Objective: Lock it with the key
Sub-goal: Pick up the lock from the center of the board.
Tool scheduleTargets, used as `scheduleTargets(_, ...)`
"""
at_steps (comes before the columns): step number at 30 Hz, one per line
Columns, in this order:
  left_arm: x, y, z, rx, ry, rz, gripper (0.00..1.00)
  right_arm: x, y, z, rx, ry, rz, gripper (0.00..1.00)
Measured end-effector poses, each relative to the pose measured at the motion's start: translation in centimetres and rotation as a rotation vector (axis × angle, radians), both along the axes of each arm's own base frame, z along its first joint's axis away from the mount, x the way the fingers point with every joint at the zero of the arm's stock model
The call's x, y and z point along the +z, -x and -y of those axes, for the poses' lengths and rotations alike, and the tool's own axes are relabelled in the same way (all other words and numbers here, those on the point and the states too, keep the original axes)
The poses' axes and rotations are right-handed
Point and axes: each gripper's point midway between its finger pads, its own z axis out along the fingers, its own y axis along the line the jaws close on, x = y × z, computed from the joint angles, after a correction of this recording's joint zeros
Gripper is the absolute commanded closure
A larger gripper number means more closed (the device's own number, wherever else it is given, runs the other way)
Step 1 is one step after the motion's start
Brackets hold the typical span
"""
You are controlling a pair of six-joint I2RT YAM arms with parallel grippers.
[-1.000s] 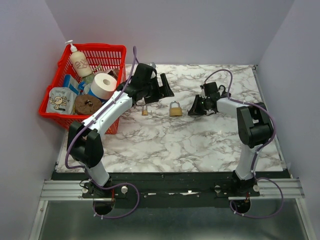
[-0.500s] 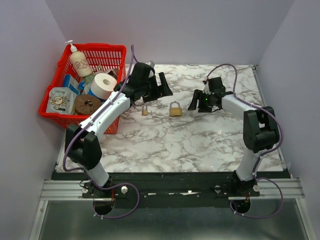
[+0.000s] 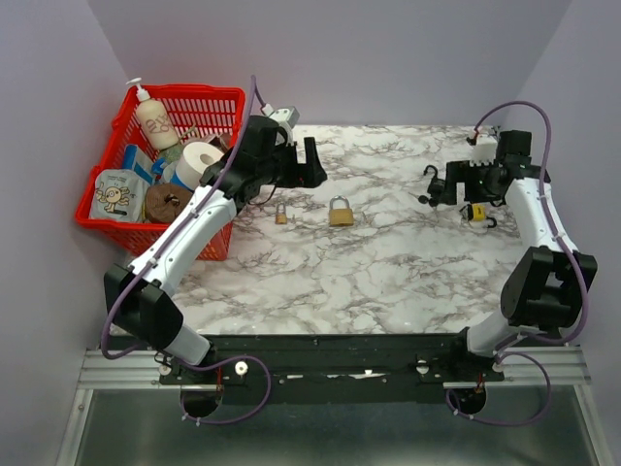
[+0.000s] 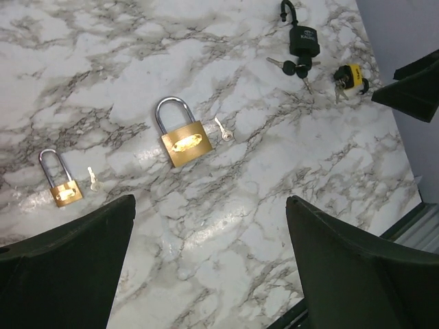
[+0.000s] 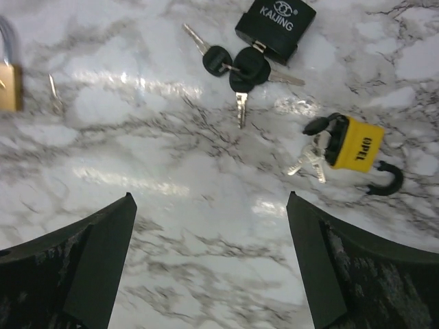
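Top external | red basket (image 3: 186, 90): bottle (image 3: 153, 121), paper roll (image 3: 201, 166), pouch (image 3: 114, 194) | big padlock (image 3: 341, 212) outside

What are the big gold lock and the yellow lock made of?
The big gold lock looks like brass with a shiny steel-coloured shackle: it glints in the light. The yellow lock seems plastic-covered, matte with printed letters; its black shackle may be coated metal.

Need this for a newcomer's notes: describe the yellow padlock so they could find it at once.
On the right side of the marble table, next to a black padlock, lies the yellow padlock. It alone is yellow, with an open black shackle and silver keys bunched at it; its neighbour is black with black-headed keys.
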Motion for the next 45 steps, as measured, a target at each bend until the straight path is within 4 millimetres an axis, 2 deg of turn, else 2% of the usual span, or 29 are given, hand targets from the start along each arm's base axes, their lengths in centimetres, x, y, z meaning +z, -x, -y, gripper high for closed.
scheduleTargets(4,0.2,1.0,0.1,-0.088,-0.002,0.064,0.01,-0.8,1.0,1.4,0.213,0.15,-0.027,0.0)
scheduleTargets(9,-0.3,2.5,1.1,-0.201,0.03,0.099,0.01,-3.6,2.2,2.4,0.534,0.307,-0.082,0.0)
scheduleTargets(12,-0.7,2.8,1.6,-0.239,0.045,0.108,0.01,-5.4,2.1,3.3,0.698,0.388,-0.096,0.0)
scheduleTargets(16,-0.5,3.0,2.0,-0.272,0.056,0.127,0.01,-7.7,1.7,5.2,0.833,0.465,-0.131,0.0)
scheduleTargets(22,0.1,3.4,2.4,-0.328,0.08,0.183,0.01,-9.7,-0.1,9.6,0.948,0.566,-0.157,0.0)
scheduleTargets(28,-0.1,3.7,2.6,-0.349,0.092,0.2,0.01,-9.1,-3.5,12.0,1.006,0.657,-0.121,0.01)
scheduleTargets(33,0.0,3.7,2.6,-0.35,0.095,0.211,0.01,-9.7,-4.0,12.2,1.053,0.677,-0.115,0.03)
scheduleTargets(40,0.3,3.6,2.5,-0.346,0.1,0.22,0.01,-11.8,-3.8,12.2,1.087,0.65,-0.146,0.09)
scheduleTargets(45,0.4,3.5,2.5,-0.34,0.108,0.215,0.01,-12.2,-3.8,12.3,1.096,0.65,-0.149,0.11)
